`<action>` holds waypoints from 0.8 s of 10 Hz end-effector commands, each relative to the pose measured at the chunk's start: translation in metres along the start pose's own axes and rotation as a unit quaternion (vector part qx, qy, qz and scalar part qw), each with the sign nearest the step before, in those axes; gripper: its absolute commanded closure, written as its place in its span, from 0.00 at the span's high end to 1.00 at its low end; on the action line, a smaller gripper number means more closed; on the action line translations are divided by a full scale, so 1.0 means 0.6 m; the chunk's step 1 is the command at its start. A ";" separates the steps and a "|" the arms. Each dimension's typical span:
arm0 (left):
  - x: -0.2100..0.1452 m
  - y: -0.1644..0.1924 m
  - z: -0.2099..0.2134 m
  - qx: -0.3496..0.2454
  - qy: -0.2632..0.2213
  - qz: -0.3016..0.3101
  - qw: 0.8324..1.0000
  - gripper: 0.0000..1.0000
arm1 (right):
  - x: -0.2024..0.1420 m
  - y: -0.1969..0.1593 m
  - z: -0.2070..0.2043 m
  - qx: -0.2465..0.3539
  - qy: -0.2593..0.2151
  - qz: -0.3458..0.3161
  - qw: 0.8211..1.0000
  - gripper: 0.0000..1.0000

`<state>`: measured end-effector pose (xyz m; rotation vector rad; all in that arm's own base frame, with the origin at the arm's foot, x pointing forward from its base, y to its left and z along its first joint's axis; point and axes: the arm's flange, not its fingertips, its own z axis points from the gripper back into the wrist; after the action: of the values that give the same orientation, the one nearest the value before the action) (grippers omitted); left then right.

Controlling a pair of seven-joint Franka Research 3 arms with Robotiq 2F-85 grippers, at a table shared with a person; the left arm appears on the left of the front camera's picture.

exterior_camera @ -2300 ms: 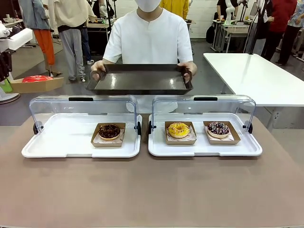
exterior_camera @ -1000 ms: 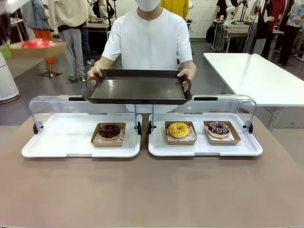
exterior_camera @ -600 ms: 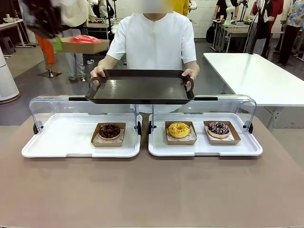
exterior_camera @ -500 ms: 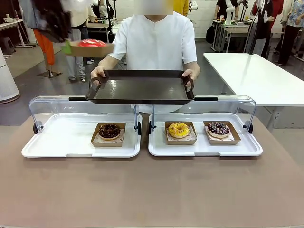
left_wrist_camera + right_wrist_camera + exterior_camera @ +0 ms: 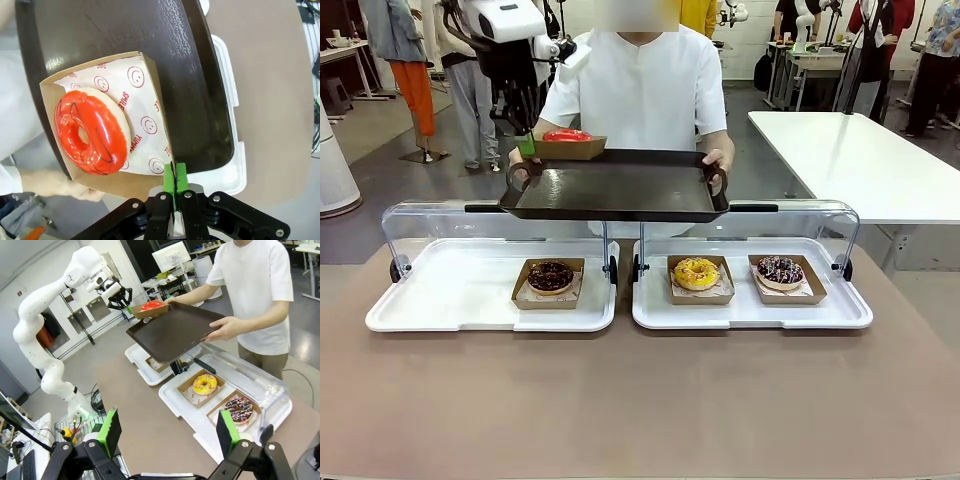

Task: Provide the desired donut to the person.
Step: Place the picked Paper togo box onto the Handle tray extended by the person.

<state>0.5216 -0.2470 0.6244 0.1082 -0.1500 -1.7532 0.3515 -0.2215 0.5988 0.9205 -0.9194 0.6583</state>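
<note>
A red-glazed donut (image 5: 567, 134) lies in a small cardboard tray (image 5: 570, 148). My left gripper (image 5: 526, 146) is shut on that tray's edge. It holds the tray at the far-left corner of the dark serving tray (image 5: 616, 186), which the person (image 5: 638, 80) holds out in both hands. In the left wrist view the green fingertips (image 5: 175, 181) pinch the cardboard tray's rim (image 5: 150, 70), and the red donut (image 5: 92, 132) lies over the dark tray. My right gripper (image 5: 169, 435) stands open over the table, with nothing between its fingers.
Two white display trays with raised clear lids stand on the brown table. The left one (image 5: 440, 300) holds a chocolate donut (image 5: 550, 277). The right one (image 5: 840, 310) holds a yellow donut (image 5: 696, 272) and a sprinkled donut (image 5: 780, 270). A white table (image 5: 860, 160) stands at the right.
My left arm has carried the red donut in its cardboard tray from the upper left rightward to the dark tray's corner. The person's tray has stayed about level.
</note>
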 end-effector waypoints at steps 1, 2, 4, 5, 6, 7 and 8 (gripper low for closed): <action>-0.011 -0.005 -0.018 -0.005 -0.018 0.017 1.000 0.01 | 0.002 0.001 -0.001 0.001 -0.003 0.001 1.000 1.00; -0.010 -0.017 -0.032 -0.009 -0.018 0.025 0.999 0.01 | 0.002 0.001 -0.001 0.001 -0.003 0.001 1.000 1.00; -0.013 -0.019 -0.042 -0.024 -0.012 0.033 0.999 0.01 | 0.002 0.001 -0.001 0.001 -0.003 0.001 1.000 1.00; -0.011 -0.020 -0.048 -0.038 -0.006 0.033 0.999 0.01 | 0.002 0.001 -0.001 0.001 -0.003 0.001 1.000 1.00; -0.006 -0.029 -0.057 -0.042 0.009 0.041 0.998 0.01 | 0.002 0.001 -0.001 0.001 -0.003 0.001 1.000 1.00; -0.007 -0.028 -0.063 -0.041 0.023 0.050 0.998 0.01 | 0.002 0.001 -0.001 0.001 -0.003 0.001 1.000 1.00; -0.010 -0.021 -0.066 -0.043 0.025 0.047 0.998 0.01 | 0.002 0.001 -0.001 0.001 -0.003 0.001 1.000 1.00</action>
<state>0.5198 -0.2419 0.5839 0.0551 -0.0599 -1.6844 0.3515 -0.2216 0.5988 0.9205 -0.9194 0.6582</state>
